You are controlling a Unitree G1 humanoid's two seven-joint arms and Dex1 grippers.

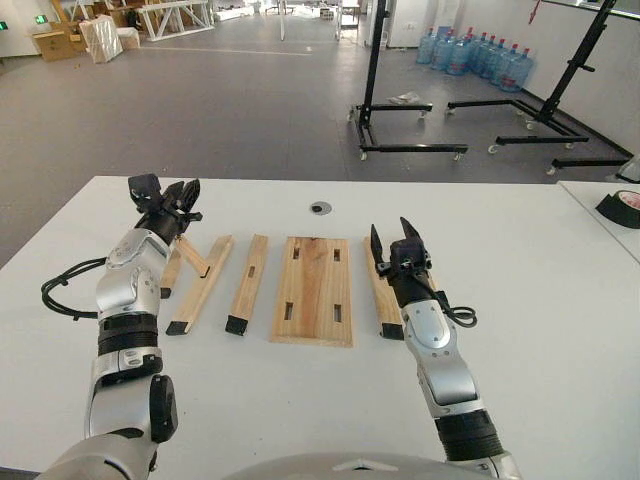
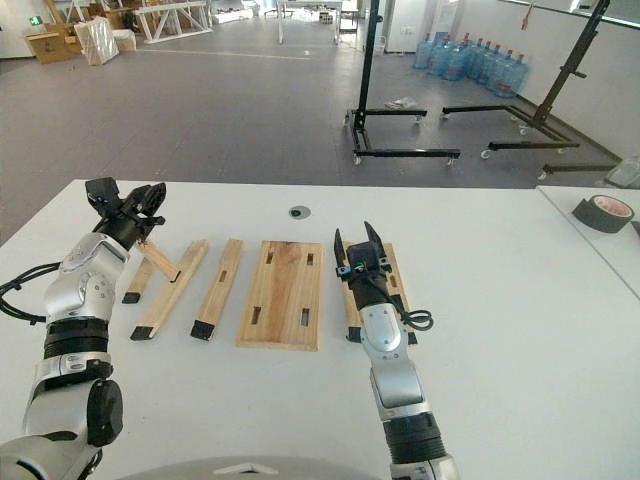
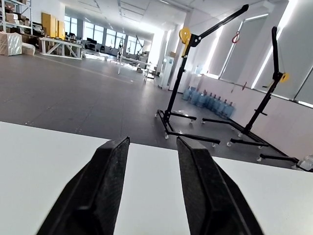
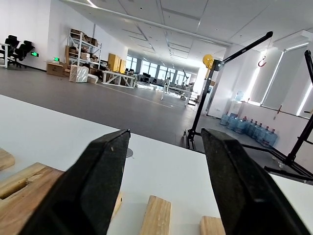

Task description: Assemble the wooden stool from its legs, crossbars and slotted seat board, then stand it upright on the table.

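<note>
The seat board lies flat in the middle of the white bench, its four slots facing up. Just beside it on the robot's left are two long legs, side by side but apart, each with a dark end towards the robot. Further left are two short pieces, one slanting against the other and partly hidden by the left arm. On the right of the board are two more wooden pieces, close together and running the same way as the board.

The right gripper is over the far part of these right-hand pieces. Its fingers are part open with nothing between them, and they are held well above the wood. The left gripper is at the far end of the short pieces, raised over the bench. Its fingers are parted and empty, with bare bench top between them.

A small round hole sits in the bench beyond the board. A roll of dark tape lies on a second surface at the far right. On the floor behind stand black wheeled frames and a cluster of blue water bottles.
</note>
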